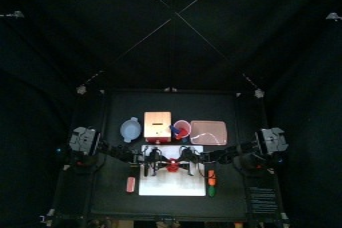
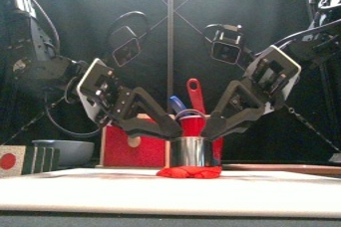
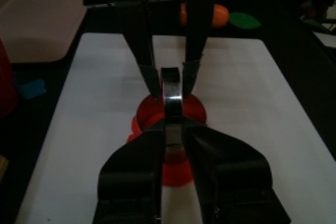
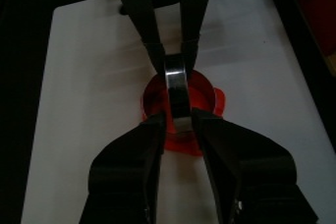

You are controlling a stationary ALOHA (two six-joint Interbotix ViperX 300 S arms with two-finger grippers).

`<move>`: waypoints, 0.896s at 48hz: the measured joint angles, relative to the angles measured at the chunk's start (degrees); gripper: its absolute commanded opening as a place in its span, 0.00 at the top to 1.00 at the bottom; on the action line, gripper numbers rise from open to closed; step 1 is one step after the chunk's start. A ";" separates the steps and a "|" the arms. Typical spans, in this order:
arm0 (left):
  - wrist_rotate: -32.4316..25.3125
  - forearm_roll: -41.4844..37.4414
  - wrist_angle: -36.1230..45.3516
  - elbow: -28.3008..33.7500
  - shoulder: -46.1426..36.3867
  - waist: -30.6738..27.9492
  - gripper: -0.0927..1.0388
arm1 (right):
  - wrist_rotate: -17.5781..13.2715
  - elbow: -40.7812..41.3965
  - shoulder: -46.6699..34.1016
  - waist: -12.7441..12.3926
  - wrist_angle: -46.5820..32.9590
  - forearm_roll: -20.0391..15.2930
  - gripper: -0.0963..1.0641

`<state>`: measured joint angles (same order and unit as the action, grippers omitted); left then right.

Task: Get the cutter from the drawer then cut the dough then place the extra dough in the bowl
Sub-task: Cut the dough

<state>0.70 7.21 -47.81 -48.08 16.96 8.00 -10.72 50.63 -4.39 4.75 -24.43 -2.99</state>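
Your white board (image 2: pixel 280 186) carries the red dough (image 2: pixel 186 172), with the metal cutter (image 2: pixel 193 152) standing on it. Left claw (image 3: pixel 170 120) and right claw (image 4: pixel 178 110) both pinch its arched handle; uneven pressing could tilt it, cutting incompletely.

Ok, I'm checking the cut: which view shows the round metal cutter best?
Front view: the round metal cutter stands side-on upon flat red dough. Wrist views show mostly its shiny handle; top view, barely anything.
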 measured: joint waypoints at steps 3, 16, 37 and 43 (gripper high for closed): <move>0.00 0.00 0.00 -0.09 0.00 0.00 0.40 | 0.00 0.00 0.00 0.00 0.09 0.00 0.33; 0.00 0.00 1.32 0.00 0.00 0.00 0.40 | 0.00 0.00 0.00 0.00 0.26 0.00 0.33; 0.00 0.09 1.85 0.09 0.00 -0.09 0.40 | 0.09 0.00 0.00 -0.09 0.70 0.00 0.45; 0.00 0.09 1.76 0.18 0.26 0.00 0.40 | 0.00 0.00 0.00 -0.09 0.88 0.00 0.45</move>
<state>0.70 7.29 -46.05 -47.90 17.23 8.00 -10.72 50.63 -4.39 4.66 -23.55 -2.99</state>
